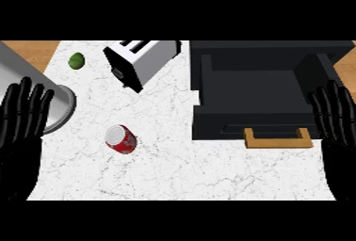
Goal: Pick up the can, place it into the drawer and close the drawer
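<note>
on the white marbled counter (208,174), just below and left of centre, the red can (121,139) stands upright with its pale lid facing up, untouched, nothing around it. at about 2 o'clock from the can sits the dark drawer (254,89), pulled open, its wooden handle (277,139) on the front edge nearest the viewer, interior bare as far as can be seen. at 12 o'clock from the can, a silver toaster (141,59) stands at an angle; a small green lime (76,60) at 11 o'clock, near the far edge. the round base of a tall grey cylinder shows at 9 to 10 o'clock. left hand (21,127) at the left edge, fingers straight and spread, pointing up, holding nothing. right hand (337,122) at the right edge, beside the drawer, fingers likewise straight, holding nothing. both well apart from the can.
</note>
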Robot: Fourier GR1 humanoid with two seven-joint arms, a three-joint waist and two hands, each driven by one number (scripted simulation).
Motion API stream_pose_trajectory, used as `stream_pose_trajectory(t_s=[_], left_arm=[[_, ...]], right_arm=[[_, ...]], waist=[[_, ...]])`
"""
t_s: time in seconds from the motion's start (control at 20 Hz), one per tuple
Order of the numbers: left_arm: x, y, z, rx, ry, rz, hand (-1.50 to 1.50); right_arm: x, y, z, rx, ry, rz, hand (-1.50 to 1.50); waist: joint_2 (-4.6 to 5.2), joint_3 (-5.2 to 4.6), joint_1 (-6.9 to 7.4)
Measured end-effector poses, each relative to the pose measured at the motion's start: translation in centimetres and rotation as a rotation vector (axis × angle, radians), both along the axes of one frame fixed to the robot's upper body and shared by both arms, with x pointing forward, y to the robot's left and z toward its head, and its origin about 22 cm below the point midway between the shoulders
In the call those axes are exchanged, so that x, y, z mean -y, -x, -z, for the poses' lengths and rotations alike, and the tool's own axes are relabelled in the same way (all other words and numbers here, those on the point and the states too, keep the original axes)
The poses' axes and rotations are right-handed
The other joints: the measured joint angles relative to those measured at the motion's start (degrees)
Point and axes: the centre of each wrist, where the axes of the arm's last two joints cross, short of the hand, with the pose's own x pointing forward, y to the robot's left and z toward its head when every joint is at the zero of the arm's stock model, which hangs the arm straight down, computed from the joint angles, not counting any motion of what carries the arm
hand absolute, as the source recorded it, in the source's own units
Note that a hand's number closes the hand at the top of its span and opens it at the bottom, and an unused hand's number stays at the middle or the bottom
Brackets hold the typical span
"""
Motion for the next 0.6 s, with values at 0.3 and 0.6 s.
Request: stream_pose_trajectory(t_s=[0.3, 0.6], left_arm=[[1.9, -0.8, -0.5, 0.058, 0.010, 0.431, -1.50], [0.6, -1.1, 1.2, -0.199, -0.109, 0.637, -1.50]], right_arm=[[-0.1, -0.2, -0.4, 0.049, -0.015, -0.002, -1.50], [1.0, -0.1, 1.0, -0.178, -0.043, 0.088, -1.50]], waist=[[0.16, -0.87, -0.87], [0.26, -0.98, -0.61]])
